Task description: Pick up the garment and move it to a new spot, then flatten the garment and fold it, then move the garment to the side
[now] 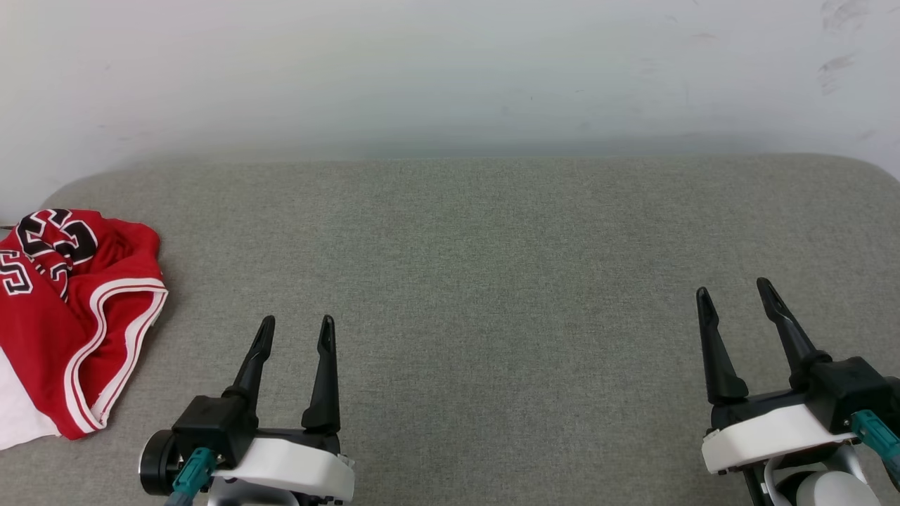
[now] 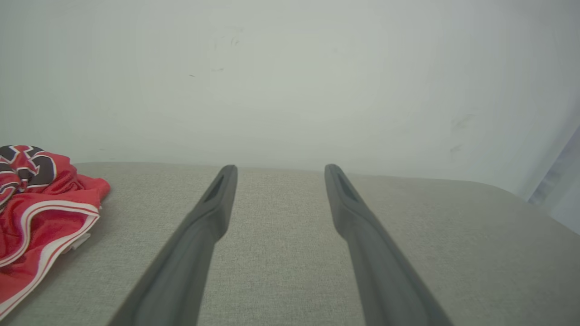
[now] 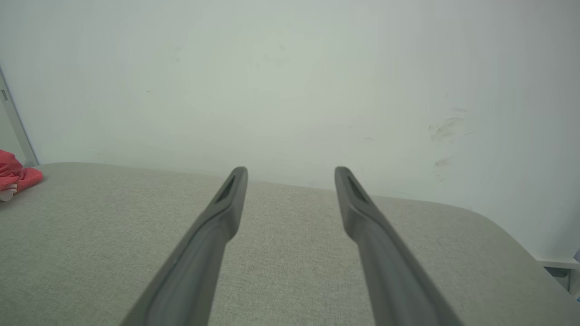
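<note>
The garment, a red jersey with white-red striped trim, black white-outlined lettering and a white part at its lower edge, lies crumpled at the far left of the grey cushioned surface. It also appears at the left edge of the left wrist view as the garment, and as a small red corner of the garment in the right wrist view. My left gripper stands open just right of the jersey, apart from it, holding nothing. My right gripper is open at the lower right, far from the fabric. Their fingers point toward the wall.
A pale wall with a few scuff marks rises directly behind the surface. The surface's rounded corners show at the back left and back right. Broad bare grey fabric lies between and beyond the two grippers. A metal strip stands at the wall's left edge.
</note>
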Robot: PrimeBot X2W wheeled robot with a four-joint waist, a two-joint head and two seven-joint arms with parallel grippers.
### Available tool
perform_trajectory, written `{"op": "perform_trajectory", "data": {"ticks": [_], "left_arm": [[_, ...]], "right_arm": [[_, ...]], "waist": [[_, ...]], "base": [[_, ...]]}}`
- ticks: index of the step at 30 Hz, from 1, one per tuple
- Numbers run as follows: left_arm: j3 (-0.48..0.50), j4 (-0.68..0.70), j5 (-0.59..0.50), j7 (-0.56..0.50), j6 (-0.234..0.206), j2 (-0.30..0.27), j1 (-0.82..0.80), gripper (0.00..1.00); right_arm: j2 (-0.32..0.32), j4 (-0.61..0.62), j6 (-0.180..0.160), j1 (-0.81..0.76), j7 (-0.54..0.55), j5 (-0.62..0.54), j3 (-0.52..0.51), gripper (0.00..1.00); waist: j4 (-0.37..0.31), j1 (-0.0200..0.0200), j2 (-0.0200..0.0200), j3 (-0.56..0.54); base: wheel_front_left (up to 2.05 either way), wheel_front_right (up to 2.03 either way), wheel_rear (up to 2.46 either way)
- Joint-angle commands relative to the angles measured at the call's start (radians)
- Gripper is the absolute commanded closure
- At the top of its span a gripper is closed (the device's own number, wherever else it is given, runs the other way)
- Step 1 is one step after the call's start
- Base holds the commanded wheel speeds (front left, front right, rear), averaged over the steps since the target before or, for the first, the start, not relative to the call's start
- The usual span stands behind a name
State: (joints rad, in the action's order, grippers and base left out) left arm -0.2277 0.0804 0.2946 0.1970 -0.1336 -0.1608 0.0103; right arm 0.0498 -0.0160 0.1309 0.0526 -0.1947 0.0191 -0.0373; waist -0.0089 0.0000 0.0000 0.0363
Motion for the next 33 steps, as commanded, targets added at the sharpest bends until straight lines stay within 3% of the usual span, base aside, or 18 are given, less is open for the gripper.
{"op": "perform_trajectory", "data": {"ticks": [1,4,11,15,22,33], "left_arm": [[0.001,0.009,-0.01,0.009,0.006,0.002,-0.004,0.0],[0.03,0.009,0.003,0.014,0.035,0.025,0.009,0.0],[0.12,-0.021,0.002,0.03,0.174,0.084,0.033,0.0],[0.151,-0.049,-0.021,0.037,0.225,0.102,0.042,0.0],[0.155,-0.097,-0.072,0.049,0.256,0.11,0.047,0.0],[0.144,-0.094,-0.111,0.067,0.262,0.111,0.055,0.0]], "right_arm": [[0.001,0.012,0.0,0.015,-0.011,-0.012,0.003,0.0],[0.001,0.011,0.0,0.011,-0.017,0.02,-0.001,0.0],[0.001,-0.02,0.0,-0.003,-0.032,0.142,-0.001,0.0],[0.001,-0.044,0.0,-0.007,-0.038,0.173,0.013,0.0],[0.001,-0.064,0.0,-0.005,-0.053,0.149,0.026,0.0],[0.001,-0.07,0.0,-0.008,-0.07,0.083,0.032,0.0]], "waist": [[0.0,0.0,0.0,0.0],[0.0,0.0,0.0,0.001],[-0.001,0.0,0.0,0.004],[-0.003,0.0,0.0,0.004],[-0.007,0.0,0.0,0.004],[-0.007,0.0,0.0,-0.001]], "base": [[0.0,0.0,0.0],[0.0,0.0,0.0],[0.0,0.0,0.0],[0.0,0.0,0.0],[0.0,0.0,0.0],[0.0,0.0,0.0]]}}
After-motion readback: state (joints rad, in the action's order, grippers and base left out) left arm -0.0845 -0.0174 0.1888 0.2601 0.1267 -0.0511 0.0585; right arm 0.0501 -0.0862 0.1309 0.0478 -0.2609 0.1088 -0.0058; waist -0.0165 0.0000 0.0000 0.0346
